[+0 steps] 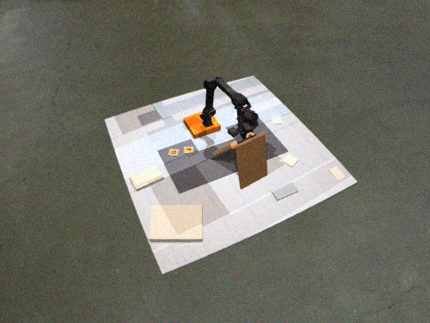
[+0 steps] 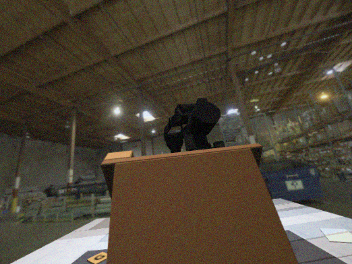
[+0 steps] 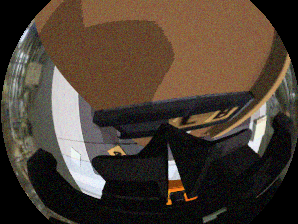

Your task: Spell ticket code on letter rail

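The brown board (image 1: 252, 161) (image 2: 199, 205) (image 3: 215, 50) stands upright, its back to the top and exterior views. In the wrist view the dark letter rail (image 3: 175, 109) crosses its face. Two tan letter tiles show in the rail: one tile (image 3: 223, 114) towards the right, and beside it another tile (image 3: 190, 120) partly hidden. Their letters are hard to read. A loose G tile (image 1: 173, 152) (image 2: 98, 258) and a second loose tile (image 1: 189, 150) lie flat on the dark mat. My gripper (image 3: 164, 127) is shut and empty, its tips close to the rail. No readable ticket code shows.
The orange arm base (image 1: 202, 124) stands behind the board. A small tan block (image 1: 234, 144) (image 2: 119, 155) is at the board's top corner. A large beige slab (image 1: 176, 222), a smaller block (image 1: 147, 177) and a grey plate (image 1: 284, 191) lie on the counter.
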Motion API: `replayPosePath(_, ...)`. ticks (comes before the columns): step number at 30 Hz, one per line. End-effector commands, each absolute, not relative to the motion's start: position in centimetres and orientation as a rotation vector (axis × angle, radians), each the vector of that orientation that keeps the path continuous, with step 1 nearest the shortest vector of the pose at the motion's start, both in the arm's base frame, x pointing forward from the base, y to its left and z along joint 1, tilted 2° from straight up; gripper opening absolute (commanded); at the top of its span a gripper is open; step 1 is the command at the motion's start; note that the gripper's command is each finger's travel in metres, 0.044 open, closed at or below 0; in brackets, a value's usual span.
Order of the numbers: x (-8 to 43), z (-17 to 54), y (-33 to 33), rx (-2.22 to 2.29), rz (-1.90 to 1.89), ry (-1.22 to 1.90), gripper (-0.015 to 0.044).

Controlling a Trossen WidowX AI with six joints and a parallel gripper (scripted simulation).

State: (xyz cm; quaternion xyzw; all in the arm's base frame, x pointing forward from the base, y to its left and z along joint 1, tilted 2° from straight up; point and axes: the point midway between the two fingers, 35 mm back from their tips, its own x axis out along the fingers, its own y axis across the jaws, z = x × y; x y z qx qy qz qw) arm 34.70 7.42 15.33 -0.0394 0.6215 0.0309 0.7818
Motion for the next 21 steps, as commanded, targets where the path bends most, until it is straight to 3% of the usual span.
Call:
replayPosePath(1,34.1,15.7,7.3,-0.084,0.061,1.342,0.0000)
replayPosePath(16,32.6,16.7,7.2,-0.084,0.061,1.344,0.0000)
replayPosePath(21,32.1,18.4,6.3,-0.256,0.273,1.287,0.0131)
